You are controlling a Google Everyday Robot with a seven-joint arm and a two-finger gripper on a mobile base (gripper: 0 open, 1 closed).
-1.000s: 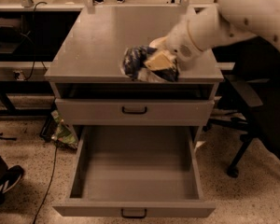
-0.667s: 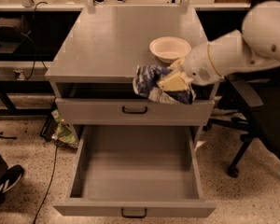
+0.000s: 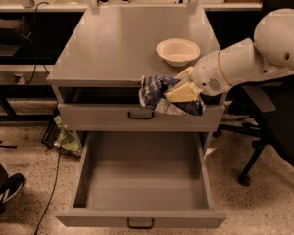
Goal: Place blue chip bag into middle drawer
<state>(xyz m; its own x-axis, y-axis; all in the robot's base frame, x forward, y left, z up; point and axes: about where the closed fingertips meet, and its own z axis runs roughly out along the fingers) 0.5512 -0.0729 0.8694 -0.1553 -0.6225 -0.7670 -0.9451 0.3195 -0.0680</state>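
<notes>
The blue chip bag (image 3: 159, 94) is a crinkly dark-blue foil bag with white print. My gripper (image 3: 179, 92) is shut on the blue chip bag and holds it in the air in front of the cabinet's top edge, over the slightly open upper drawer (image 3: 112, 116). The white arm (image 3: 250, 58) reaches in from the right. The middle drawer (image 3: 142, 180) stands pulled far out below, wide and deep, with grey walls and a small black handle (image 3: 140, 223). Nothing lies in it.
A white bowl (image 3: 178, 50) sits on the grey cabinet top (image 3: 117, 43) at the right. A green crumpled wrapper (image 3: 66, 138) lies on the floor left of the cabinet. A black office chair (image 3: 277, 126) stands at the right. A shoe (image 3: 5, 192) is at the lower left.
My gripper has carried the blue chip bag off the cabinet top, toward the front and lower, uncovering the white bowl. The bag now hangs before the top edge.
</notes>
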